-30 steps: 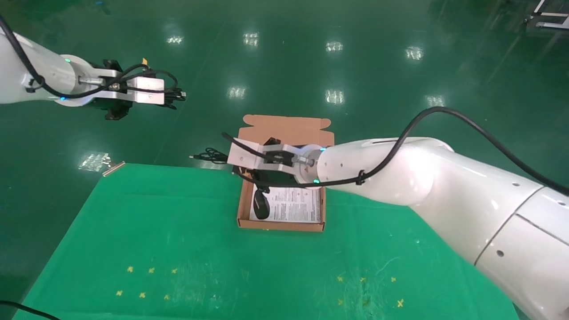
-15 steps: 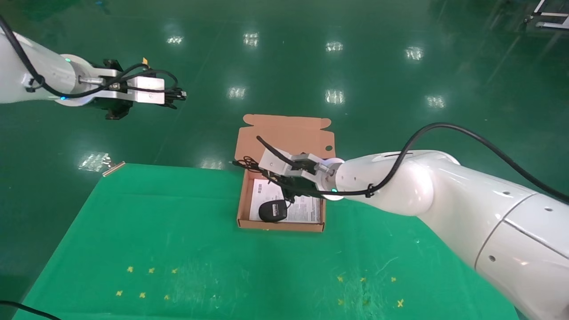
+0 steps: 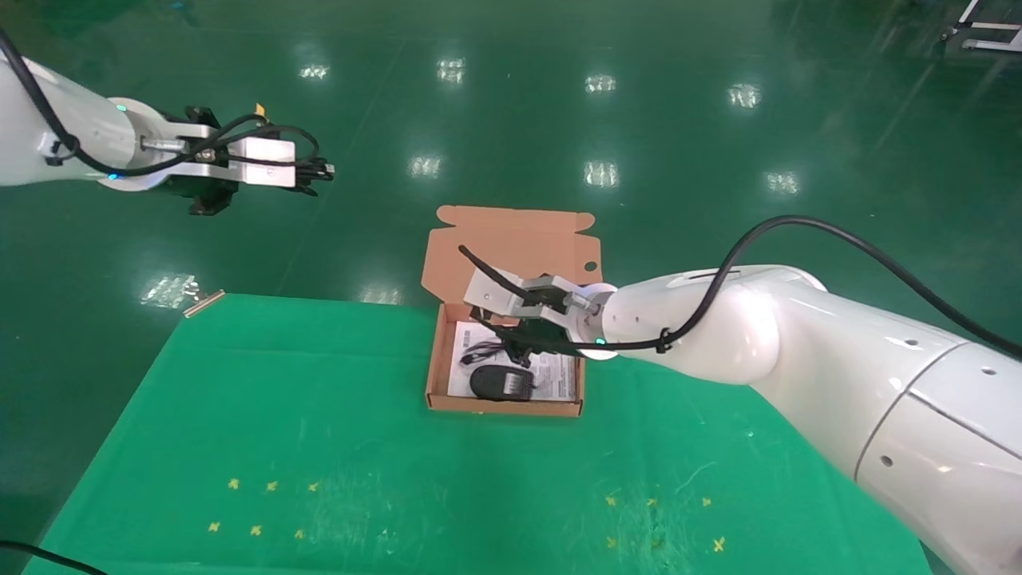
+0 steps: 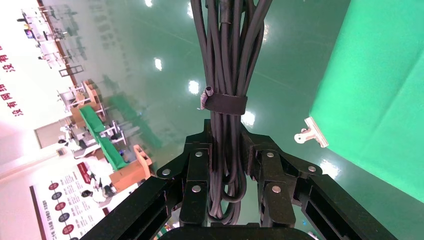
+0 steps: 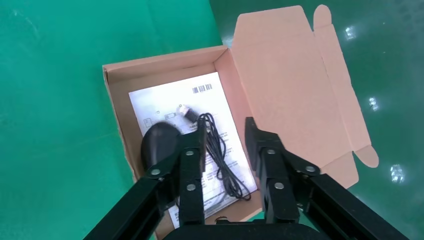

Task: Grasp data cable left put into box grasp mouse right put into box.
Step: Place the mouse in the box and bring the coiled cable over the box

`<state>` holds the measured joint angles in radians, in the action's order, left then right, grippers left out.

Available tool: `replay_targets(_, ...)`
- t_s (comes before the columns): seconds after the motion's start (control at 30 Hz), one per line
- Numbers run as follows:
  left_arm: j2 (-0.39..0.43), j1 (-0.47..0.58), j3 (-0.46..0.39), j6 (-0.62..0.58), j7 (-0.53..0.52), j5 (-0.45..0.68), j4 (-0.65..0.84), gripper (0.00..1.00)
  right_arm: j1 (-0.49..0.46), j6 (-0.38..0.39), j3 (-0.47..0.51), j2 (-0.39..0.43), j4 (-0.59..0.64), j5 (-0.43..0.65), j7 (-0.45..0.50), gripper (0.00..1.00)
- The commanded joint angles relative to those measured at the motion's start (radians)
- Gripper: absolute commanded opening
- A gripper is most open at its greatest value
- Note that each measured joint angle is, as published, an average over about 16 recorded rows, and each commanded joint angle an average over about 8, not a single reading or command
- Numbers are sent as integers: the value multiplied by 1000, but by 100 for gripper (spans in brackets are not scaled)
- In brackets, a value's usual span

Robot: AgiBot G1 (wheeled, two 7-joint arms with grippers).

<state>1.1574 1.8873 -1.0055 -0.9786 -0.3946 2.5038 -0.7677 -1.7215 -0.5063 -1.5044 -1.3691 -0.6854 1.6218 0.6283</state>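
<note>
a green cloth is covering the work surface, with small yellow cross marks showing on its near part in two clusters, one left, one right. a metal binder clip is gripping the cloth's far left corner. beyond it a glossy dark green floor is reflecting ceiling lights. workbenches and a wall poster are standing far off

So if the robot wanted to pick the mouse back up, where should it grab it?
Probably across the mouse's two long sides, coming straight down from above. It lies flat in the box, label side up. The right pincer hangs open above it. Mind the cord beside it.
</note>
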Motion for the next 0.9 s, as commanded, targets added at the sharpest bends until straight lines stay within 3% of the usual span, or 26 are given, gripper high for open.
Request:
replay_targets(0.03, 0, 0, 0, 0, 0, 0, 0, 0, 0, 0, 2, 0, 1, 0, -1, 100)
replay_targets(0.37, 31, -46, 7, 60, 13, -39, -5, 0, -38, 22, 13, 67, -26, 9, 8, 100)
replay_targets(0.9, 196, -206, -16, 373, 180, -171, 163, 0, -179, -10, 3, 276, -117, 104, 59, 100)
